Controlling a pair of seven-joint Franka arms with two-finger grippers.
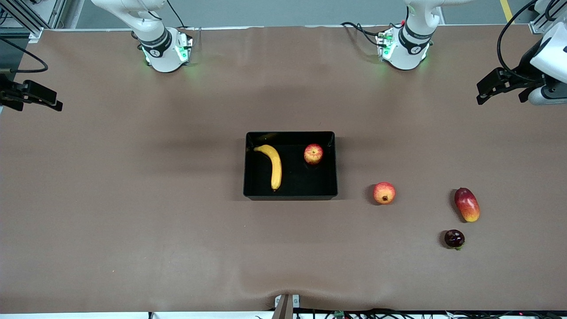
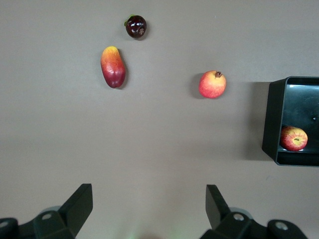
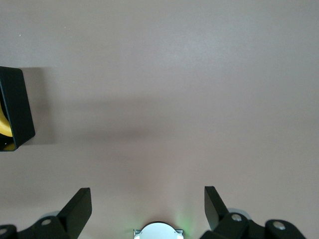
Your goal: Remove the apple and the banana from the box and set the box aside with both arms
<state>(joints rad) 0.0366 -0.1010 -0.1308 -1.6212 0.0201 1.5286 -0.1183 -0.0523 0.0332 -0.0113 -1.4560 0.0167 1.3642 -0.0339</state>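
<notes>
The black box (image 1: 248,164) stands mid-table. In it lie the yellow banana (image 1: 275,166) and the red-and-yellow apple (image 1: 313,153), apart from each other. My left gripper (image 1: 502,94) hangs open and empty over the bare table at the left arm's end; its wrist view (image 2: 149,199) shows the box's wall (image 2: 273,119) and the apple (image 2: 293,138). My right gripper (image 1: 35,98) hangs open and empty over the right arm's end; its wrist view (image 3: 148,199) shows a box corner (image 3: 17,107) and a sliver of banana (image 3: 4,127).
A round red-orange fruit (image 1: 384,193) with a dark calyx lies beside the box toward the left arm's end. An oblong red mango (image 1: 467,204) and a small dark purple fruit (image 1: 454,238) lie further toward that end. All three show in the left wrist view.
</notes>
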